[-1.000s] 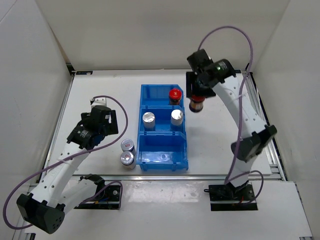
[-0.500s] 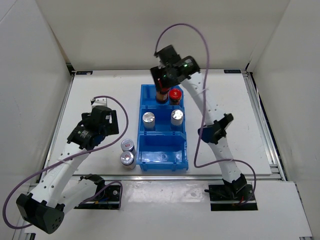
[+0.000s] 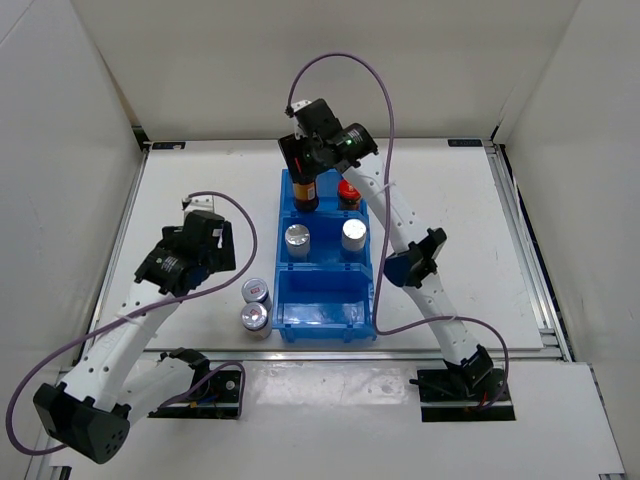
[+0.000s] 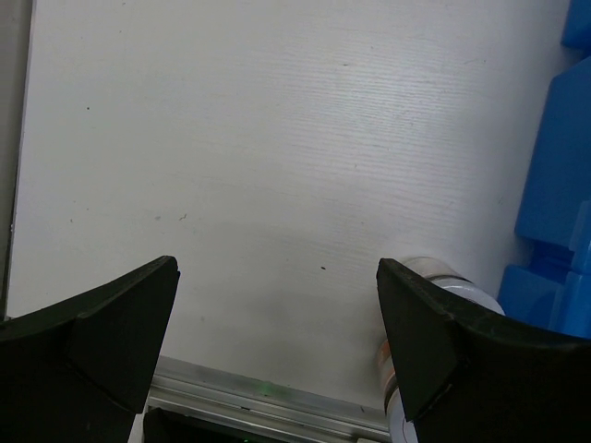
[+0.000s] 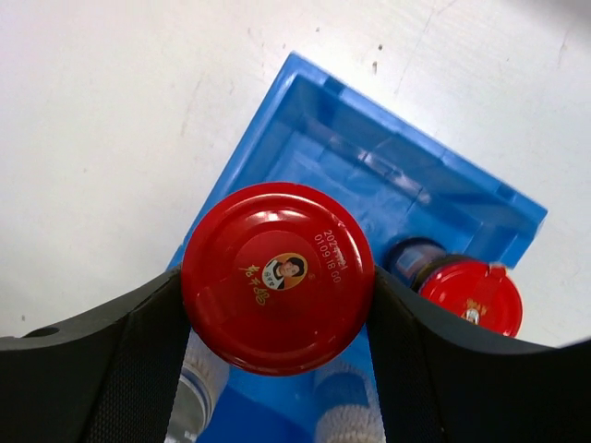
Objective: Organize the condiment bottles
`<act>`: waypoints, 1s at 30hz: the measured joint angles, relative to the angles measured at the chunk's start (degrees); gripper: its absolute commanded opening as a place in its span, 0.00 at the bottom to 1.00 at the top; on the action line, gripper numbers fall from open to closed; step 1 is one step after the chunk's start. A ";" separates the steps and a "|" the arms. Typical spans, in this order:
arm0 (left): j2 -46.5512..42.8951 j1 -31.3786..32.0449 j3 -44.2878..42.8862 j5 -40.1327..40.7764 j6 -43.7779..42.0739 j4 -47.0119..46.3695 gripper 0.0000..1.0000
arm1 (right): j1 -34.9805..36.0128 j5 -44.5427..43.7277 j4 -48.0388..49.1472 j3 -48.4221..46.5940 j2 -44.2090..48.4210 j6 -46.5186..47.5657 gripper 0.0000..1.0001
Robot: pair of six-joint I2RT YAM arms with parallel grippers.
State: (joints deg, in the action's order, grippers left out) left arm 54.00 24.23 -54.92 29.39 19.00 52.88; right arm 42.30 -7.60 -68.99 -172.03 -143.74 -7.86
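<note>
Red-capped bottle [image 5: 277,277] upright, cap up, clamped in jaws of right gripper [image 3: 305,168] | over left half of far compartment of blue bin [image 3: 328,292], likely drop straight down | twin bottle [image 3: 348,190] just beside, to right | left gripper [image 4: 277,314] jaws apart over counter [image 4: 277,138], well apart

White links and black joints on the left arm [image 3: 120,345] and right arm [image 3: 388,205], each with a looping purple cable [image 3: 385,105]. The left pincer [image 4: 277,269] is matte black wedges.
</note>
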 measured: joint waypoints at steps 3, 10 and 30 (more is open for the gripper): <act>1.09 0.35 -1.44 0.07 -0.17 0.57 1.00 | -0.31 -0.92 1.70 -1.16 -1.27 -0.26 0.00; 2.80 0.66 -3.43 0.28 -0.96 0.66 1.00 | -1.66 -3.30 0.02 -0.98 -3.23 -0.02 0.00; 5.70 0.66 -4.87 0.96 -1.92 0.76 1.00 | -3.34 -0.92 -1.09 1.29 -9.11 -1.01 1.00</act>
State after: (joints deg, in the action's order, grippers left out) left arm 59.70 24.88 -59.79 30.35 17.08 53.65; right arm 38.96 -8.51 -70.08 -170.74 -152.86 -8.86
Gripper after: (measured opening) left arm 0.990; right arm 0.824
